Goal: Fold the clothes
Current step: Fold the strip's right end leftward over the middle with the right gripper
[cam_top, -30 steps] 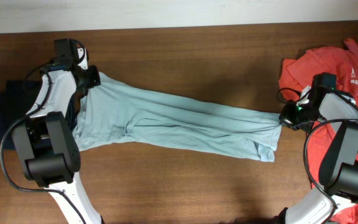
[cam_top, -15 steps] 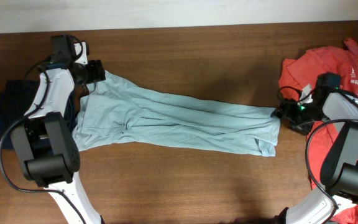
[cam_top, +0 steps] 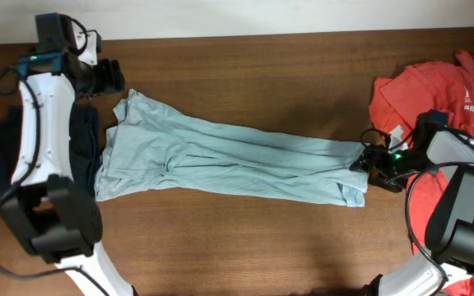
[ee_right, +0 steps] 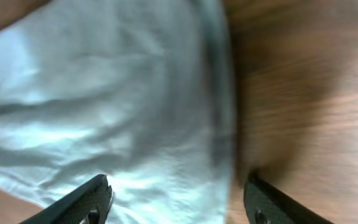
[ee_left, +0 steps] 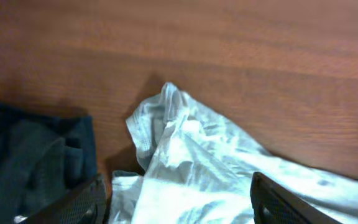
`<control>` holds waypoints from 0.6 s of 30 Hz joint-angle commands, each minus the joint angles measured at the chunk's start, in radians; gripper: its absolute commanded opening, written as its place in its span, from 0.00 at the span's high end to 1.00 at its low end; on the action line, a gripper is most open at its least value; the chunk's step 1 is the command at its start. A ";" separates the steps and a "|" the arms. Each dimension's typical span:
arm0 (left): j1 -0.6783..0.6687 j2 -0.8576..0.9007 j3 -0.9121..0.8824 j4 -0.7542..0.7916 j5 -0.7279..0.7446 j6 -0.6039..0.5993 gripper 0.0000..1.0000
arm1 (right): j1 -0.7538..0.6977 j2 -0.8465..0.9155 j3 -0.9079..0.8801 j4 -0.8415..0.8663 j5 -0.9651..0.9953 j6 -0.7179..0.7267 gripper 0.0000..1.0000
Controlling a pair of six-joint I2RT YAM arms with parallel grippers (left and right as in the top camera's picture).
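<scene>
You had the brown wooden table (cam_top: 245, 57) under both arms. The pale blue trousers (cam_top: 220, 160) lay flat across its middle, slanting a little. The wide waist end was toward the far left corner and the narrow leg ends were toward the right edge. The cloth had some wrinkles, and one upper corner of the waist stood up in a small crumpled peak. They were folded lengthwise, one leg over the other.

At the right edge a red T-shirt (cam_top: 426, 86) lay in a loose heap, partly under your right arm. At the left edge a dark navy garment (cam_top: 2, 156) lay bunched, just beside the waist of the trousers.

Your left gripper (cam_top: 112, 78) was near the far left corner, just beyond the waist corner. Its fingers (ee_left: 86, 199) were spread wide and nothing was between them. In the wrist view the crumpled waist corner lay ahead of them on the wood.

Your right gripper (cam_top: 362, 160) was at the leg ends, near the right edge. Its fingers (ee_right: 89, 199) were also wide apart and gripped nothing. The hem ran between them, and I could not tell if they touched the cloth.
</scene>
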 commanded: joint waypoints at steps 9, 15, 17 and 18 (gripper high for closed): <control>0.006 -0.058 0.024 -0.039 0.011 0.020 0.26 | 0.027 0.037 -0.071 0.051 -0.176 -0.081 0.73; 0.006 -0.058 0.024 -0.048 0.011 0.020 0.26 | 0.023 0.030 -0.030 -0.008 -0.138 -0.077 0.96; 0.006 -0.058 0.024 -0.048 0.011 0.020 0.26 | 0.020 0.014 0.011 -0.051 -0.060 -0.055 0.96; 0.006 -0.059 0.024 -0.048 0.011 0.020 0.26 | 0.016 -0.004 0.058 -0.100 0.037 -0.019 0.96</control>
